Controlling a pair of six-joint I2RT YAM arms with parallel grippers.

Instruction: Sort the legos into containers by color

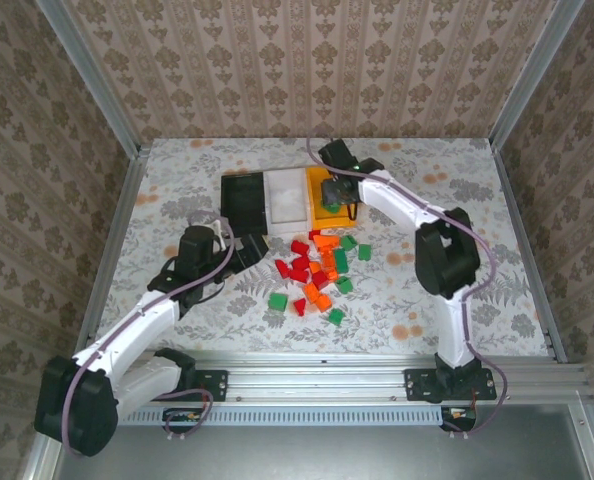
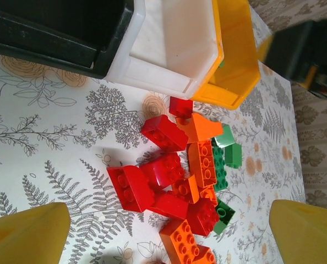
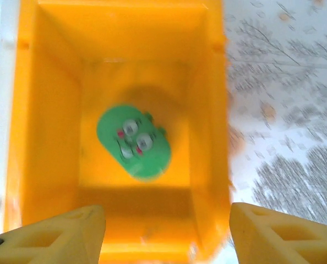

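Nearest the arm bases, the left pincer (image 1: pixel 239 248) hangs low over the patterned counter (image 1: pixel 177 180), just left of the legos (image 1: pixel 315 272). Its jaws stand wide apart with nothing between them. In the left wrist view its yellow fingers (image 2: pixel 28 236) sit at the bottom corners, with the pile lying beyond them.

The legos lie loose on the counter in a cluster of red, orange and green bricks, many touching or resting on one another. A stray green brick (image 1: pixel 277 300) and a second stray green brick (image 1: pixel 334 317) sit apart on the near side of the cluster. The far edge of the pile comes just beside the bins.

Beyond the pile, three bins stand in a row, side by side and touching: the black bin (image 1: pixel 242 200) on the left, the white bin (image 1: pixel 287 200) in the middle, and the orange-yellow bin (image 1: pixel 322 213) on the right.

The right pincer (image 1: pixel 335 195) hovers over the orange-yellow bin, jaws parted and holding nothing. In the right wrist view its fingers (image 3: pixel 53 236) show at the bottom edge. A dropped green brick (image 3: pixel 135 143), blurred, lies on its side inside that bin, clear of the fingers.
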